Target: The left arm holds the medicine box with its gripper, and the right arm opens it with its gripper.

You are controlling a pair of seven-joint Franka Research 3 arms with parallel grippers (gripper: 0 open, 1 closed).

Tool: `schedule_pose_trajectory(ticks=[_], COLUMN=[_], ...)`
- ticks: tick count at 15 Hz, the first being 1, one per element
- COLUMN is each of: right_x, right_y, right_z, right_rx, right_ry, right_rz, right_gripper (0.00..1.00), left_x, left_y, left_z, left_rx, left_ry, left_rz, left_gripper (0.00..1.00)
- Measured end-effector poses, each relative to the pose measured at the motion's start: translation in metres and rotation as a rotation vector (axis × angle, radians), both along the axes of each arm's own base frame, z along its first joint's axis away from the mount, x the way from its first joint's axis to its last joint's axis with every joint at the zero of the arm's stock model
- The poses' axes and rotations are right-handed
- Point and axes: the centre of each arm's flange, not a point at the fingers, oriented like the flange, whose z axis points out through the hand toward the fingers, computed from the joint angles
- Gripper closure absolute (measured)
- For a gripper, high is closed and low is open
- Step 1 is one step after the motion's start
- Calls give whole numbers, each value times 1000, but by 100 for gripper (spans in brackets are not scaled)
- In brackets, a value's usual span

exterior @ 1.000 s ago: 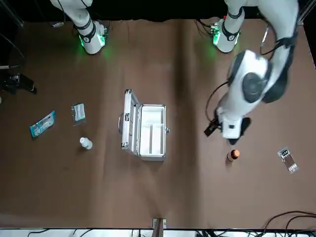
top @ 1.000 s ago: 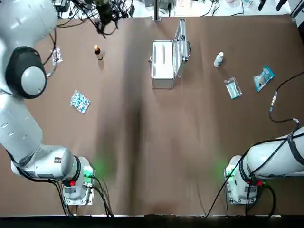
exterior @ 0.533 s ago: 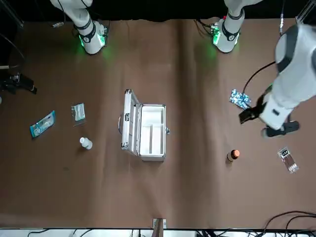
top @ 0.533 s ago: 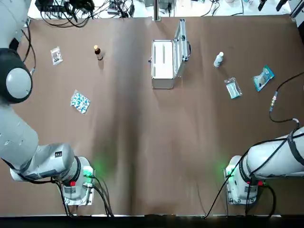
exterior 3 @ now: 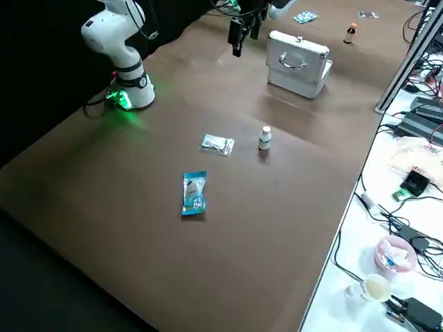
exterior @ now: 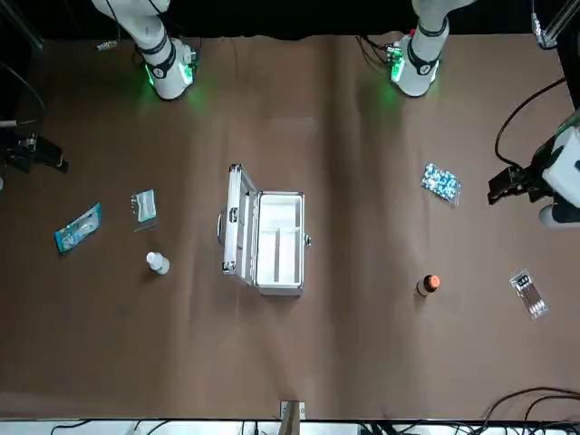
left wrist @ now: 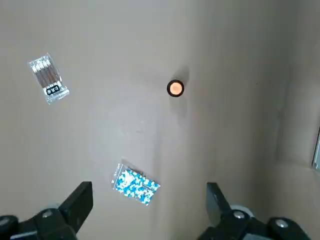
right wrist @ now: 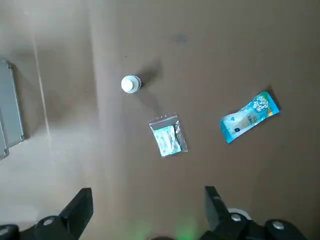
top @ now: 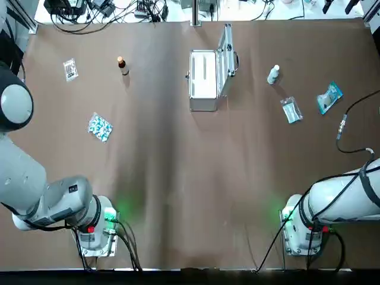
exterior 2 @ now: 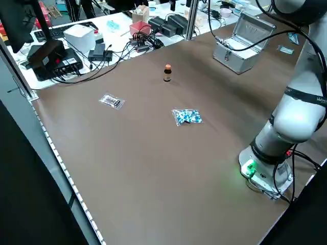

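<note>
The silver medicine box (top: 205,80) stands at the far middle of the table with its lid raised upright and its white inside (exterior: 276,237) showing. Neither gripper touches it. My left gripper (left wrist: 149,192) hangs high over the table's left side, fingers wide apart and empty, above a clear bag of blue-and-white capsules and a brown bottle (left wrist: 175,88). My right gripper (right wrist: 148,191) is also open and empty, high over the right side, above a white bottle (right wrist: 130,84) and a clear sachet (right wrist: 167,140). The box's edge (right wrist: 10,110) shows at that view's border.
A blue sachet (top: 329,97) and a cable (top: 342,126) lie at the right. A small packet (top: 70,69) lies at the far left. Both arm bases (top: 95,228) (top: 303,231) sit at the near edge. Cables and boxes crowd the bench (exterior 2: 76,41) past the table's far edge.
The left arm has swung from near the brown bottle out toward the table's left edge and risen. The box stays open and the right arm has not moved.
</note>
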Motion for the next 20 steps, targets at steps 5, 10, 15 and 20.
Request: schedule_pose_trajectory(ticks=[5, 10, 15, 20], right_x=[0, 0, 0, 0], right_y=[0, 0, 0, 0], right_z=[0, 0, 0, 0], right_rx=[0, 0, 0, 0], right_ry=[0, 0, 0, 0], right_rz=[0, 0, 0, -1], right_gripper=[1, 1, 1, 1], left_x=[-12, -20, -20, -20], left_y=[-10, -16, -12, -11], left_z=[13, 24, 24, 22], left_rx=[18, 23, 24, 24], left_ry=[16, 1, 4, 6], left_rz=[-9, -8, -1, -2], left_gripper=[0, 0, 0, 0])
